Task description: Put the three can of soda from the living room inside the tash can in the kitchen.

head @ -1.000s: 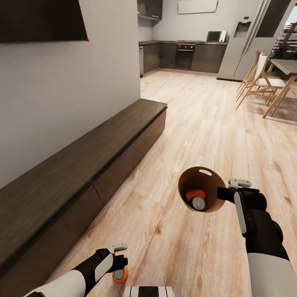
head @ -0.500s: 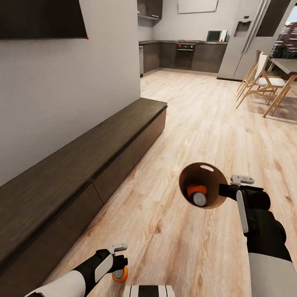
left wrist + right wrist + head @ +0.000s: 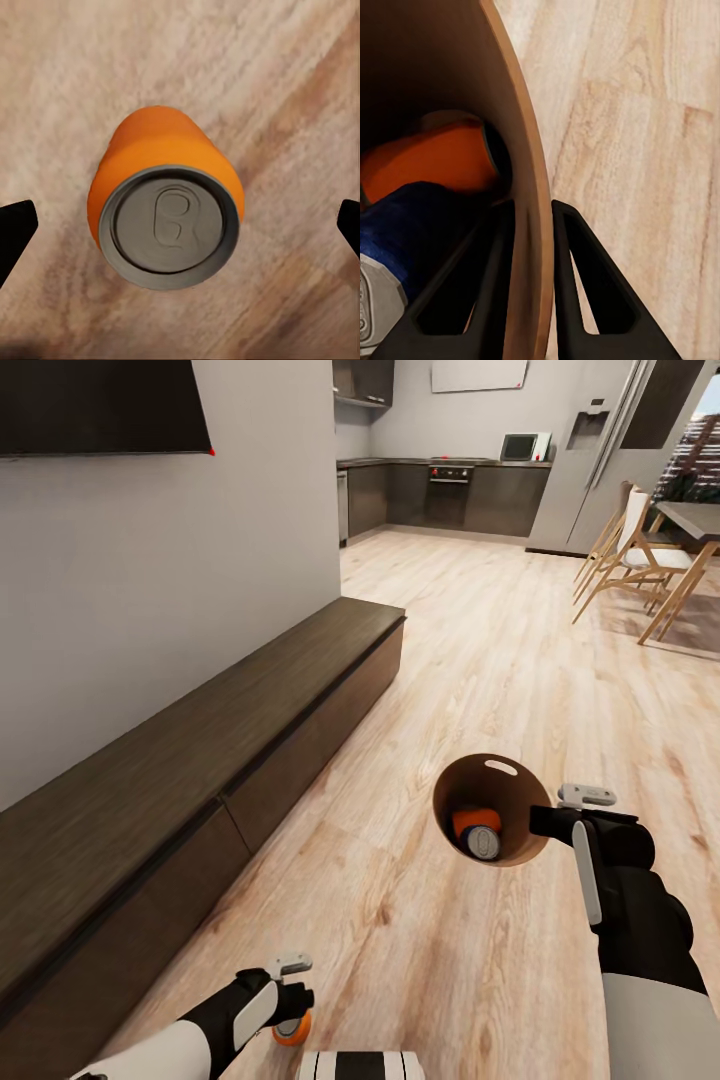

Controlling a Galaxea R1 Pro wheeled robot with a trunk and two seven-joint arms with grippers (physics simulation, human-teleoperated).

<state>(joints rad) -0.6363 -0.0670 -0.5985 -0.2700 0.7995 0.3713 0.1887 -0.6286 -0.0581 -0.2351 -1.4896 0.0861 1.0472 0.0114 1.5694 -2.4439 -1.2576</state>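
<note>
While upright (silver top skyward), orange can (image 3: 165, 217) meets floor (image 3: 285, 90).

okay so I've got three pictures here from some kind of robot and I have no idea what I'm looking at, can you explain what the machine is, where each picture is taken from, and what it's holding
This is a simulated wheeled robot with two arms, steered by a person. The big picture comes from a camera on its head, looking down a wooden floor past a long dark bench toward a kitchen. The other two come from cameras at each wrist.

The right gripper pinches the wall of a round brown bin, carried above the floor. Inside lie an orange can and a blue can.

The left gripper is by a second orange can. The left wrist picture looks straight at its silver top, with the dark fingertips wide at either side, not touching it. Whether that can stands on the floor, I cannot tell.
</note>
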